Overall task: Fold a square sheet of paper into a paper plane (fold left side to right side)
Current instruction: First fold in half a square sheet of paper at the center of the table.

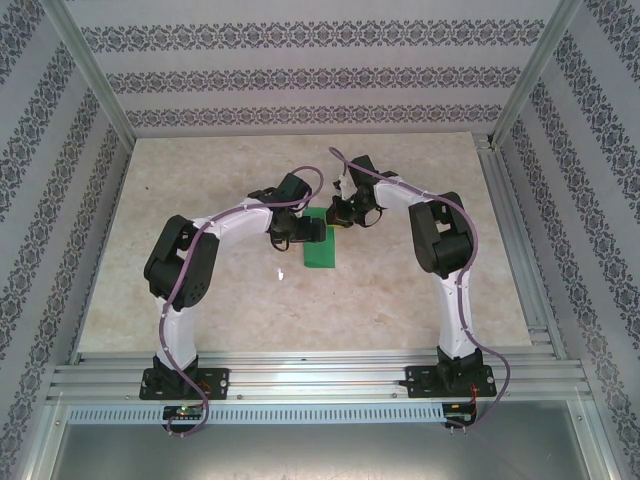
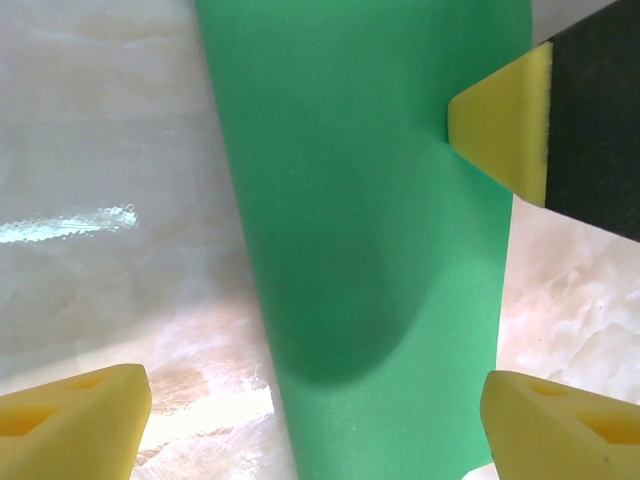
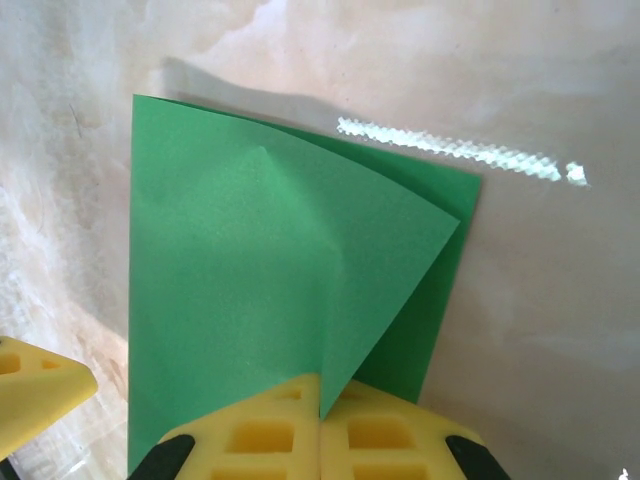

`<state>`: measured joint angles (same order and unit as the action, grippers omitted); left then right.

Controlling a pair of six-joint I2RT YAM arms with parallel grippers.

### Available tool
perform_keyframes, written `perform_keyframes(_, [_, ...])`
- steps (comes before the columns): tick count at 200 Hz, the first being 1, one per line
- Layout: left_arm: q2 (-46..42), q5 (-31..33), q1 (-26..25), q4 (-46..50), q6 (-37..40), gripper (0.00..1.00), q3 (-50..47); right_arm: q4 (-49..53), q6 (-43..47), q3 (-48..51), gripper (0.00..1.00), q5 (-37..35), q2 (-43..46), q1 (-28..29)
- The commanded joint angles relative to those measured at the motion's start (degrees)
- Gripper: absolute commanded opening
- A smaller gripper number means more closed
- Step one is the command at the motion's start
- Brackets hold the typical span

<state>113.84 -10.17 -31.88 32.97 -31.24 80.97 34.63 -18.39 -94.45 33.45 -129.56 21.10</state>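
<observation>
Left jaws apart over green paper [image 3: 230,280]; right jaws clamp it (flap raised).

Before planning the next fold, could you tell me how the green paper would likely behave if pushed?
Probably floppy: the green paper shows a bowed, creased top flap. It likely slides easily on the glossy table unless pinned.

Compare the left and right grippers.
The left gripper is open, its fingers straddling the paper; the right gripper is shut. The left spans the sheet's width; the right meets it at one spot, on the folded flap. Both have yellow pads and sit at the paper.
</observation>
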Motion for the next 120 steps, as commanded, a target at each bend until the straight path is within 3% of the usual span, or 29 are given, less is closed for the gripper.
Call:
perform_keyframes(1, [-0.55, -0.96, 0.57, -2.14, -0.92, 0.87, -0.8, 1.75, 1.77, -2.06, 0.06, -1.78, -1.51, -0.27])
perform_keyframes(120, [3.22, 2.22, 0.31, 0.24, 0.0, 0.86, 0.34, 1.89, 1.69, -1.87, 0.07, -1.81, -2.28, 0.34])
